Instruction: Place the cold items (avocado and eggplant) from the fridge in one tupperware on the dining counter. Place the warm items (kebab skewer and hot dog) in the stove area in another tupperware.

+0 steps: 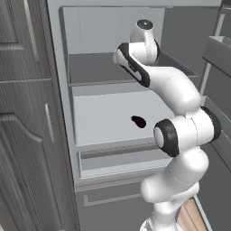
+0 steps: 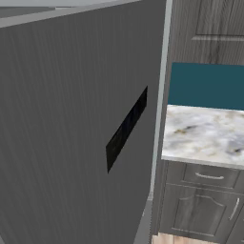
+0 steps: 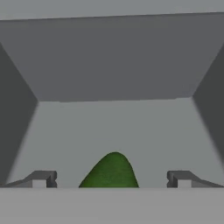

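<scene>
Currently the arm point(image 1: 180, 131) reaches into the open fridge point(image 1: 117, 113), its upper links folded so the hand goes in at upper-shelf height. In the hand view the gripper point(image 3: 111, 179) is wide open, nothing between the jaws; both fingertips point(image 3: 43, 178) sit level, one on each side of the avocado point(image 3: 110, 171).

Avocado: green rounded hump on the shelf floor point(image 3: 109, 127), centred between the fingertips, low in the frame. Can't tell whether the pads touch it; they look apart from it on both sides. My read: jaws are spread to straddle it before closing, and the hand is squared to the back wall of the compartment point(image 3: 113, 61) so the approach runs straight in.

Eggplant point(image 1: 138, 121): small dark oval in the left base view, on the shelf below the one the arm is working in, toward that shelf's right part, just left of the elbow joint. Untouched.

Right base view: fridge door point(image 2: 81, 133) swung open, blocking that side, with its dark recessed handle slot point(image 2: 126, 128). Beyond its edge, a marble tabletop point(image 2: 205, 133) over cabinets, teal wall behind.

Judgement: step in hand is the avocado grasp, first cold item. Next move likely needs a bit more advance, then close. Risk: round fruit squirting out of flat pads if gripped near its tip.
</scene>
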